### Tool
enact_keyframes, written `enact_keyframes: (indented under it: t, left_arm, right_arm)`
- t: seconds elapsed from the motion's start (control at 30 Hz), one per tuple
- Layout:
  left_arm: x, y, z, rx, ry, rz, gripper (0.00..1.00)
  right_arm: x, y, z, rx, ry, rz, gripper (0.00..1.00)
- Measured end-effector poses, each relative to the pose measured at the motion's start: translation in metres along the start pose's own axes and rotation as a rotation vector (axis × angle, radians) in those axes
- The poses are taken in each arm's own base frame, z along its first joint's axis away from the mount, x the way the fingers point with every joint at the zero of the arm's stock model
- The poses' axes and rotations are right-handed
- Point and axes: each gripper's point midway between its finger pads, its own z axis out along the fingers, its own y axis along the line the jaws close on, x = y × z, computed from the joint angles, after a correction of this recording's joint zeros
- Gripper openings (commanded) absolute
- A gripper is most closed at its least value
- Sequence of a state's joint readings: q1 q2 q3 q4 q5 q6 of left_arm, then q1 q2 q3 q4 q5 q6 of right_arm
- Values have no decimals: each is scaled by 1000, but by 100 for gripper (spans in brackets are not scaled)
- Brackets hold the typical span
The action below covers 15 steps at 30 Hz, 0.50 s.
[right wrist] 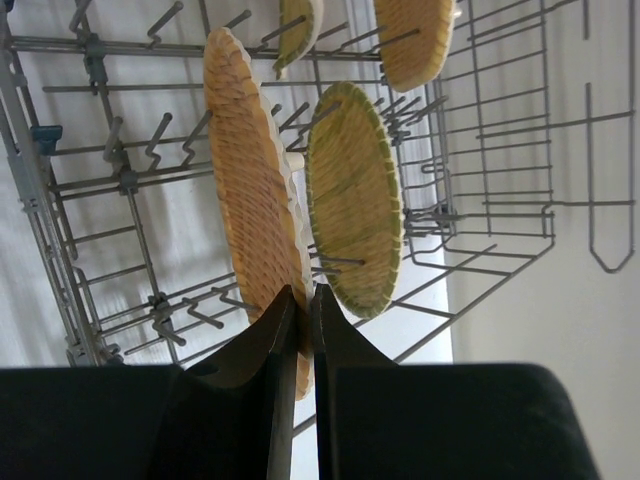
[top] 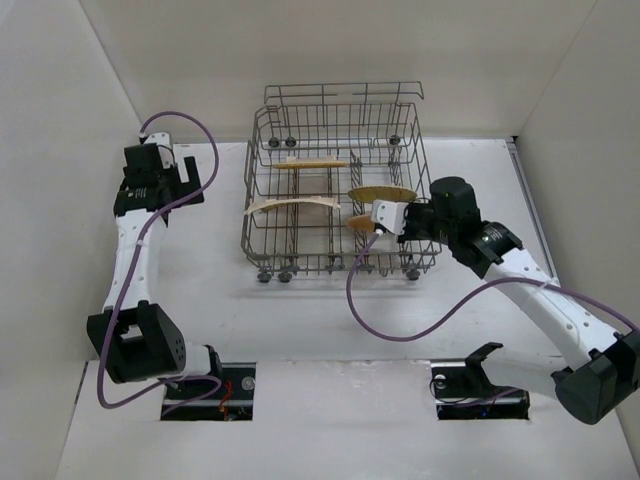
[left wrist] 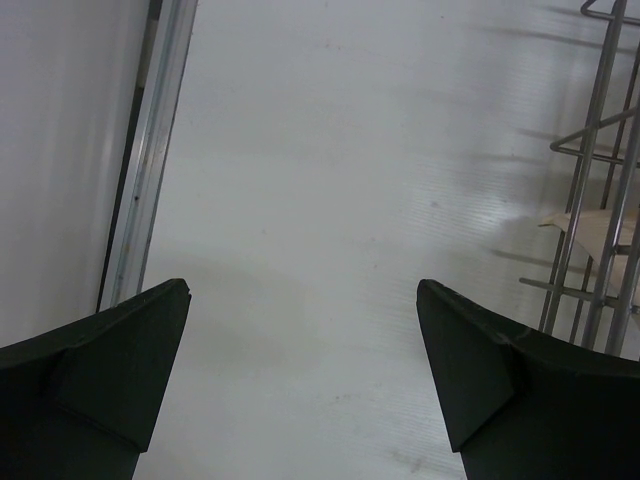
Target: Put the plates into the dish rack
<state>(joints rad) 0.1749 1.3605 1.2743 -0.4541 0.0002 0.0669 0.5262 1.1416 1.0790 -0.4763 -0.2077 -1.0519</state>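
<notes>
Right gripper: clamped on rim of orange plate, among rack tines.
Left gripper: spread over table, beside rack edge.

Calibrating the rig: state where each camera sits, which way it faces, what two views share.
Top external: above and behind the bases, looking down on the table and dish rack; left arm and right arm show.
Left wrist: on the left arm, facing bare table beside the rack; the open left gripper shows.
Right wrist: facing into the rack; the right gripper pinches an orange plate.
Shared: top and right wrist both show that plate.
</notes>
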Motion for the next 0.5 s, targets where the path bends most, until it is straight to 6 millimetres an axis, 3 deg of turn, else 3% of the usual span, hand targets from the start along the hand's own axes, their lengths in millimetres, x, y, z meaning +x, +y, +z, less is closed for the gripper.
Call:
enact_keyframes:
  t: [0.33,0.5]
  left_arm:
    - [-6,5,3,-10,-5,-4,100]
    - [-6,5,2,-10,-7,-4,100]
  right_arm:
    - [13,16,14,-27,22,10,0]
    - [20,22,25,-46,35,21,10]
